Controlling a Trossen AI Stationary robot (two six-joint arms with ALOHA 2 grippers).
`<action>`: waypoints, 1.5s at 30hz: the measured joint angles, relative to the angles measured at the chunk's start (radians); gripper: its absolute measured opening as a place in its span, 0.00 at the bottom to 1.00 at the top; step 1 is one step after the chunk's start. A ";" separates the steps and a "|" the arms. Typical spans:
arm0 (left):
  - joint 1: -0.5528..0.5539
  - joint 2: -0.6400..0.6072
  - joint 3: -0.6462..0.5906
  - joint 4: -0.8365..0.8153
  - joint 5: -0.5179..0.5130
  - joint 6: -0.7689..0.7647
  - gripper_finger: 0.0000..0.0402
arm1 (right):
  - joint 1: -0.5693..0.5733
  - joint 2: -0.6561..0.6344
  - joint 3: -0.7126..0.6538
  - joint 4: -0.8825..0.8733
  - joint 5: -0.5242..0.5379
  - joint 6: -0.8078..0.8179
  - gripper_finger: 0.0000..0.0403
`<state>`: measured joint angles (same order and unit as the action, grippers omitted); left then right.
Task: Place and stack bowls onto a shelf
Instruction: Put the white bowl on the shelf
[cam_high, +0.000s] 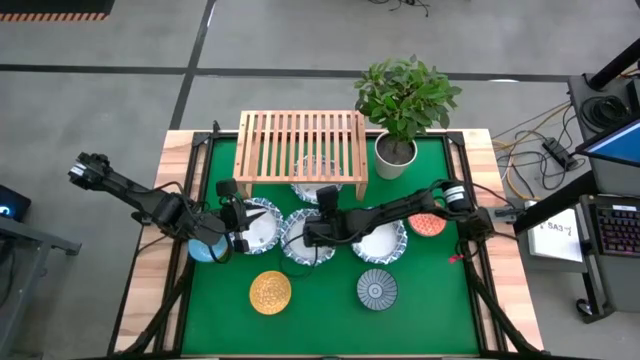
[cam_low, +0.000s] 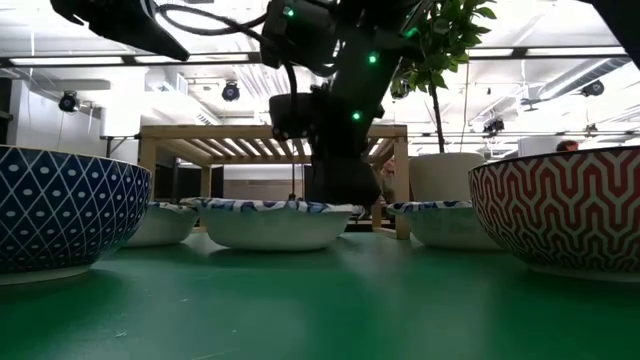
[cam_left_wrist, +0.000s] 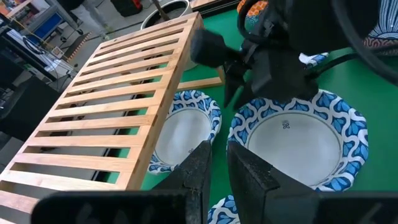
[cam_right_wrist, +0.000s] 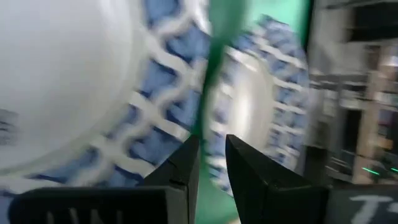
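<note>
Dead centre on the green mat (cam_high: 320, 300), the right gripper (cam_high: 322, 232) is down over the rim of the middle blue-rimmed white bowl (cam_high: 305, 247), fingers nearly closed with only a thin gap, nothing visibly clamped yet. The left gripper (cam_high: 236, 215) hovers at the 9 o'clock bowl (cam_high: 262, 226), fingers also a narrow slit apart and empty. One more bowl (cam_high: 318, 187) sits under the wooden slatted shelf (cam_high: 300, 145) at 12 o'clock; the top looks bare. These look like disposable paper: thin, flexible, light. I'd pinch the rim wall, one finger inside, one outside.
</note>
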<state>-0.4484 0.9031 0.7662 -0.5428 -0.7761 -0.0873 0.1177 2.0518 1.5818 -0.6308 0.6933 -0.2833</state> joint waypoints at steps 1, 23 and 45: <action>0.000 0.000 0.000 0.000 0.000 0.000 0.09 | -0.001 0.000 0.000 0.016 -0.050 0.008 0.17; 0.000 0.000 0.000 -0.003 0.000 0.000 0.09 | -0.033 -0.021 0.038 0.081 -0.049 -0.050 0.17; 0.000 0.000 0.000 -0.005 0.000 0.001 0.09 | -0.058 -0.021 0.034 -0.009 -0.100 0.030 0.18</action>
<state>-0.4483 0.9035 0.7662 -0.5476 -0.7757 -0.0868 0.0599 2.0304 1.6161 -0.6403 0.5935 -0.2533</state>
